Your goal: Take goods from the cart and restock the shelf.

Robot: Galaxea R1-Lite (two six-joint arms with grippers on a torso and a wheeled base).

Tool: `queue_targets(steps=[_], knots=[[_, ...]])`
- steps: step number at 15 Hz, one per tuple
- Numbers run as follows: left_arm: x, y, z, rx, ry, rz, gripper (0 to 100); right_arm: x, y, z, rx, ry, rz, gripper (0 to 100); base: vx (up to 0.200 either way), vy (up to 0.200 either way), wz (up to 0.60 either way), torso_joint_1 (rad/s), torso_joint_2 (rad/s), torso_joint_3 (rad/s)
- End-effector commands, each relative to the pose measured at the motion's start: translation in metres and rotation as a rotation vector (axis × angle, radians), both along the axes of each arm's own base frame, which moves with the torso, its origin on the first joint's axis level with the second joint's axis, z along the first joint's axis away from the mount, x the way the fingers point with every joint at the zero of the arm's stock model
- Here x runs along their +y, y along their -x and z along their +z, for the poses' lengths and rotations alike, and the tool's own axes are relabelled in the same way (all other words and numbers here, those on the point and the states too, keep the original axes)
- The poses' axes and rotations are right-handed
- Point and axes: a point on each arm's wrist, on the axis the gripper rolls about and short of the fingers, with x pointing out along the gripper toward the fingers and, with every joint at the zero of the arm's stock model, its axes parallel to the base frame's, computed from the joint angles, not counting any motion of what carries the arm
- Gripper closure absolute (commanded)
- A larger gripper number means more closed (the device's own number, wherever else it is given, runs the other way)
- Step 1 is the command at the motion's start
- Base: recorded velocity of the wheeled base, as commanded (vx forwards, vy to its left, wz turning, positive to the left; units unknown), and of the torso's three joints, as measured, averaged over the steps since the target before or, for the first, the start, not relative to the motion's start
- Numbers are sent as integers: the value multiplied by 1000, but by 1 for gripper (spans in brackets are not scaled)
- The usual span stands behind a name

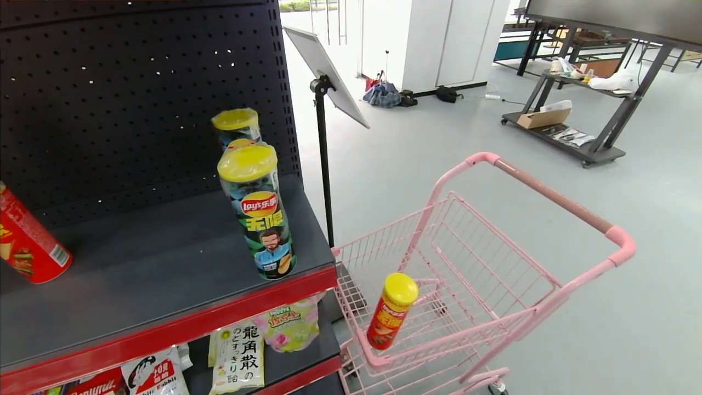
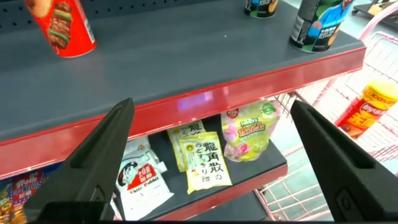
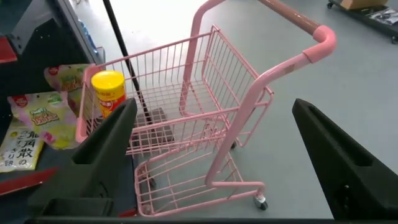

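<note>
Thing to take: a red can [image 1: 392, 311] with a yellow lid. It stands in the pink cart [image 1: 548, 192], in the corner close to the shelf [image 1: 164, 258].
How it stands: lid up, long side going up and down. It leans a little.
Right pincer [image 3: 214, 102]: open wide, holding nothing. It faces the cart.
Left pincer [image 2: 211, 106]: open wide too, holding nothing. It faces the red front edge of the shelf.
Which way to go: from the right pincer, the can [image 3: 107, 92] is off to the side, toward the shelf and lower down.
Nearer arm: I think the right one, as it already faces the cart. The left pincer sees the can [image 2: 367, 111] far off to the side.
Tight spots: the cart's wire walls are just beside the can on two sides. A black pole [image 1: 324, 164] stands between the shelf and the cart.
Room to grab: the lid and the top of the can are free, so coming from above looks easiest.
Room on the shelf: open board between the red can [image 1: 27, 241] at the left end and the dark cans [image 1: 256, 214] at the right end.
Watch out: the dark cans stand near the shelf's front edge and could tip if bumped.
</note>
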Motion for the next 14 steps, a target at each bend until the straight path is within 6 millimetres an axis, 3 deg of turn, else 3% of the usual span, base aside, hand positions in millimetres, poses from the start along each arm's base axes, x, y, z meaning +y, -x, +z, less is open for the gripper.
queue_targets(steps=[1, 14], knots=[[0, 0, 0, 1, 0, 0, 0, 0, 0, 0, 1, -1, 0, 0, 0, 0, 0, -134, 359, 198], [0, 0, 0, 1, 0, 0, 0, 0, 0, 0, 1, 0, -1, 0, 0, 0, 0, -143, 375, 230]])
